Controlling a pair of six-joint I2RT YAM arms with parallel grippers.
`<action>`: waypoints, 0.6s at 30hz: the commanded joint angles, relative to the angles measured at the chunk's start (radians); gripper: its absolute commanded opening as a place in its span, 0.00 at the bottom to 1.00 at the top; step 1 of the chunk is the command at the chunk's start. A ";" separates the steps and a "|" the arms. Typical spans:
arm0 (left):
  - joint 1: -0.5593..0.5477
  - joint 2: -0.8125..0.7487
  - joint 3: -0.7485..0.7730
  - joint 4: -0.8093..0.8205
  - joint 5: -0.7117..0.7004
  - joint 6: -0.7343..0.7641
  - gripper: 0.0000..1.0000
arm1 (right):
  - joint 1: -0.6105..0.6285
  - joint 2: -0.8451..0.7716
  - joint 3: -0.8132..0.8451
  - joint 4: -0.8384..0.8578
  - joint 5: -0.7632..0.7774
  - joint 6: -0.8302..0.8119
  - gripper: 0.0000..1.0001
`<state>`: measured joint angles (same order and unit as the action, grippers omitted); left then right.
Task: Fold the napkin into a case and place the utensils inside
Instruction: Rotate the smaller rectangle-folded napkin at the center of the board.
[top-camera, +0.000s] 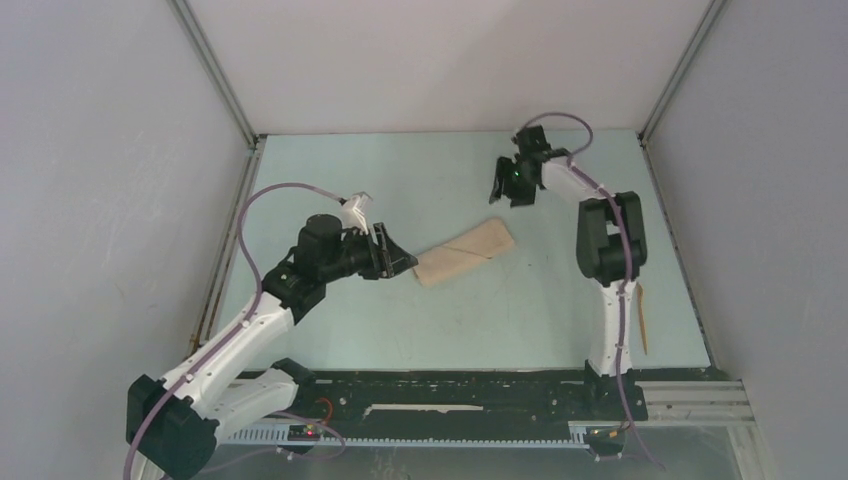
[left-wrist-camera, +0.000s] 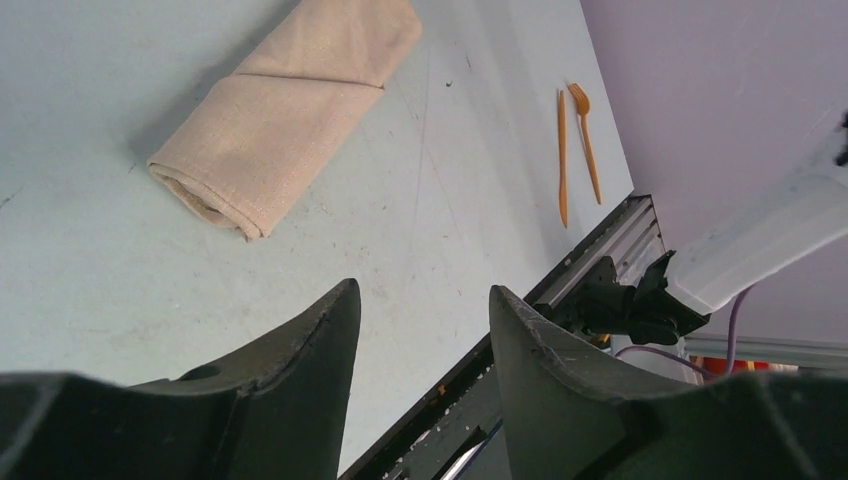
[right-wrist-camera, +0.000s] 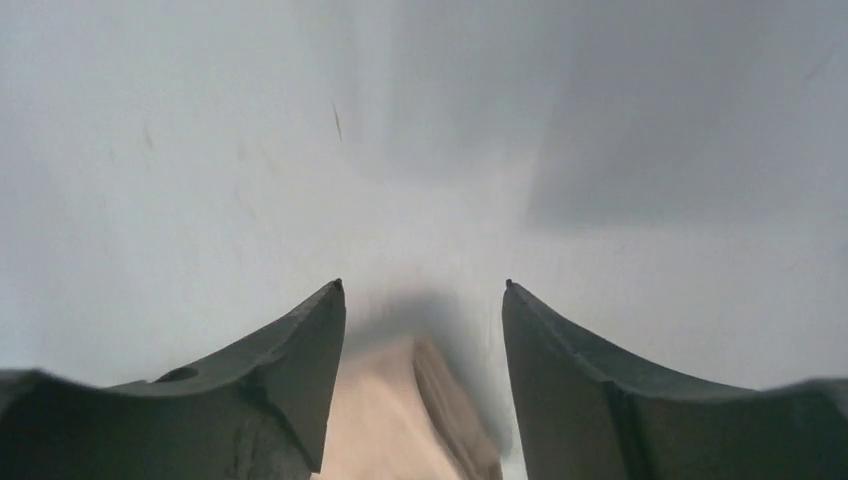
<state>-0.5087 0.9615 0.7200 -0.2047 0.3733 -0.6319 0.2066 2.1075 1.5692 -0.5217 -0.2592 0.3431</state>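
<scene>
The napkin (top-camera: 465, 253) lies mid-table, folded into a narrow tan case with a slanted pocket edge; it also shows in the left wrist view (left-wrist-camera: 285, 110). My left gripper (top-camera: 402, 262) hovers just off its left end, open and holding nothing (left-wrist-camera: 422, 290). My right gripper (top-camera: 515, 185) hangs behind the case's right end, open and empty (right-wrist-camera: 422, 285). A blurred tip of the cloth (right-wrist-camera: 410, 420) shows below its fingers. The utensils (left-wrist-camera: 575, 150), two thin orange pieces, lie side by side near the table's right edge (top-camera: 641, 318), beside the right arm's base.
Grey walls (top-camera: 120, 200) close the table in on the left, back and right. A black rail (top-camera: 450, 395) runs along the near edge. The right arm's upright column (top-camera: 608, 300) stands between the case and the utensils.
</scene>
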 joint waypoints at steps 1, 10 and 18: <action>-0.007 -0.057 0.006 -0.010 -0.005 -0.010 0.57 | 0.085 0.106 0.439 -0.414 0.433 -0.167 0.70; -0.005 -0.353 -0.014 -0.195 -0.323 0.021 0.58 | 0.343 -0.032 0.354 -0.201 0.184 0.134 0.85; -0.005 -0.503 -0.005 -0.275 -0.411 0.040 0.59 | 0.524 0.114 0.376 -0.060 0.156 0.252 0.83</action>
<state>-0.5087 0.4778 0.7101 -0.4252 0.0303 -0.6209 0.6872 2.1475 1.8935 -0.6418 -0.0662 0.5167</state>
